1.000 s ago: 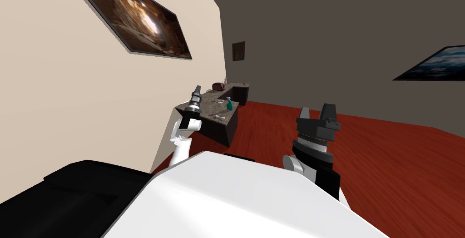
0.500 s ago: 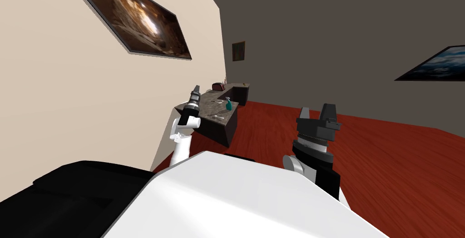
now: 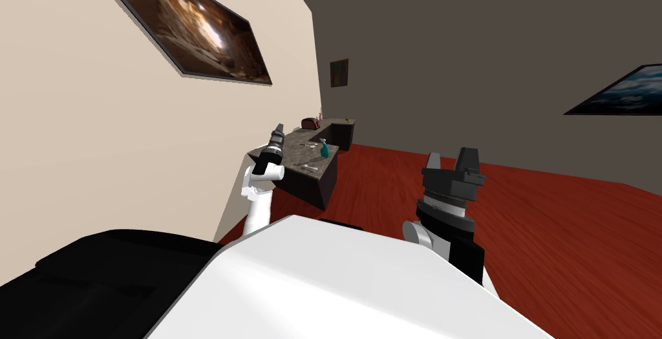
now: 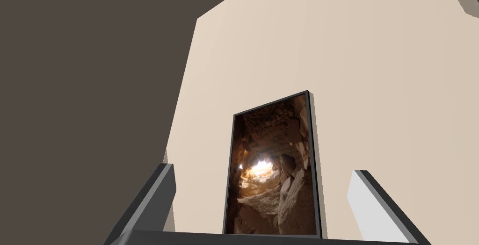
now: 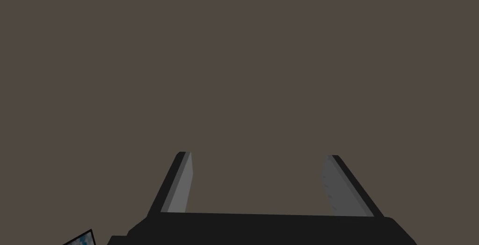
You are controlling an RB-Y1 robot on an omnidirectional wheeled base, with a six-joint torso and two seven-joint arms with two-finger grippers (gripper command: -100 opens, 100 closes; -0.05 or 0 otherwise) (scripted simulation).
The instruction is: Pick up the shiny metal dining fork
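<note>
Far ahead, a dark counter [image 3: 294, 151] with a mottled stone top stands along the beige wall. Small silvery utensils lie on it, one [image 3: 311, 167] near its front end and another [image 3: 308, 145] further back; they are too small to tell which is the fork. My left gripper [image 3: 278, 128] is raised in front of the counter's near corner, well short of it, and its wrist view shows it [image 4: 262, 171] open with nothing between the fingers. My right gripper [image 3: 449, 158] is held up above the red floor, also open [image 5: 256, 155] and holding nothing.
A teal spray bottle [image 3: 324, 150] stands on the counter among the utensils, and a dark red toaster [image 3: 311, 123] sits at its far end. Red wooden floor [image 3: 517, 225] stretches between me and the counter. A beige wall [image 3: 129, 147] runs close on my left.
My left forearm has shifted slightly to the left and tilted. The right arm has not moved, and the counter's objects stay in place.
</note>
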